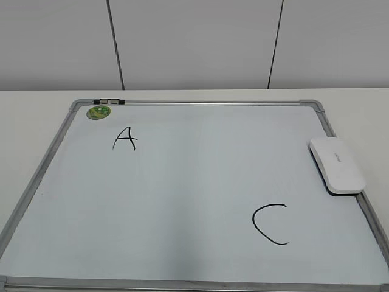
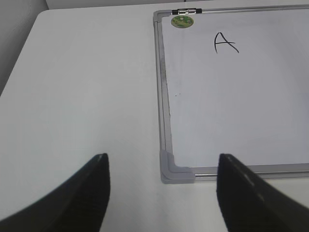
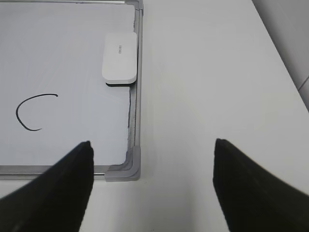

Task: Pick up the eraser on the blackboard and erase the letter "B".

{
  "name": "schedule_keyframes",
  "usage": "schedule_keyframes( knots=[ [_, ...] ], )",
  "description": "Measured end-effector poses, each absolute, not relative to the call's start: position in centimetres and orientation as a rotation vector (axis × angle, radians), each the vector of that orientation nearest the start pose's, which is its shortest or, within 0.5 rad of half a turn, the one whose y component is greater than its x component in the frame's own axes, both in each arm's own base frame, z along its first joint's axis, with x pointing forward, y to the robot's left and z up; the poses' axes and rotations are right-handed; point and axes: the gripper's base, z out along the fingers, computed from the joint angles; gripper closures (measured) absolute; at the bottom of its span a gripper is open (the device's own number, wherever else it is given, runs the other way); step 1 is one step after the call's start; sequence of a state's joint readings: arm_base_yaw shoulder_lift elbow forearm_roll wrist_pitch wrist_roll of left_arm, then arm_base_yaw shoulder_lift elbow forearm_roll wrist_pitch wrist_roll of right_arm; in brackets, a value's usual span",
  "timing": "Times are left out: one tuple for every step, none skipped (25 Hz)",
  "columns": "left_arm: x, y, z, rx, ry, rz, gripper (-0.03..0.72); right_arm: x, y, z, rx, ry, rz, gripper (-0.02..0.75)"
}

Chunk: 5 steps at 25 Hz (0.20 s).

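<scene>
The blackboard (image 1: pixel 182 201) is a white board with a silver frame lying flat on the table. It bears a black "A" (image 1: pixel 124 139) and a black "C" (image 1: pixel 270 224). No letter "B" shows on it. The white eraser (image 1: pixel 337 165) lies at the board's right edge; it also shows in the right wrist view (image 3: pixel 119 58). My left gripper (image 2: pixel 161 164) is open and empty above the board's near left corner. My right gripper (image 3: pixel 152 151) is open and empty above the near right corner. Neither gripper shows in the exterior view.
A small green round magnet (image 1: pixel 98 112) sits at the board's far left corner, next to a metal clip (image 1: pixel 109 101) on the frame. The white table (image 2: pixel 87 87) extends to the left and to the right (image 3: pixel 207 72) of the board. A white wall stands behind.
</scene>
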State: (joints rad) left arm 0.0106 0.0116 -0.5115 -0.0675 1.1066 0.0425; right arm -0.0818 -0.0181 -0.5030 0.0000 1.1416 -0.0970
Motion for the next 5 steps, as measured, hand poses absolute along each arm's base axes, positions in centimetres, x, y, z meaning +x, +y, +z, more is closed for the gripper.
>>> schedule_keyframes(
  knots=[
    [-0.64, -0.56, 27.70, 0.038, 2.088, -0.049, 0.188, -1.15, 0.09, 27.15, -0.016, 2.106, -0.107, 0.146],
    [-0.64, -0.56, 27.70, 0.038, 2.088, -0.049, 0.188, -1.15, 0.09, 27.15, -0.016, 2.106, -0.107, 0.146],
    [-0.64, -0.56, 27.70, 0.038, 2.088, -0.049, 0.188, -1.15, 0.09, 27.15, -0.016, 2.106, -0.107, 0.146],
    [-0.64, -0.56, 27.70, 0.038, 2.088, -0.049, 0.188, -1.15, 0.09, 27.15, -0.016, 2.106, -0.107, 0.146],
    [-0.64, -0.56, 27.70, 0.038, 2.088, -0.049, 0.188, -1.15, 0.09, 27.15, -0.016, 2.106, -0.107, 0.146]
  ],
)
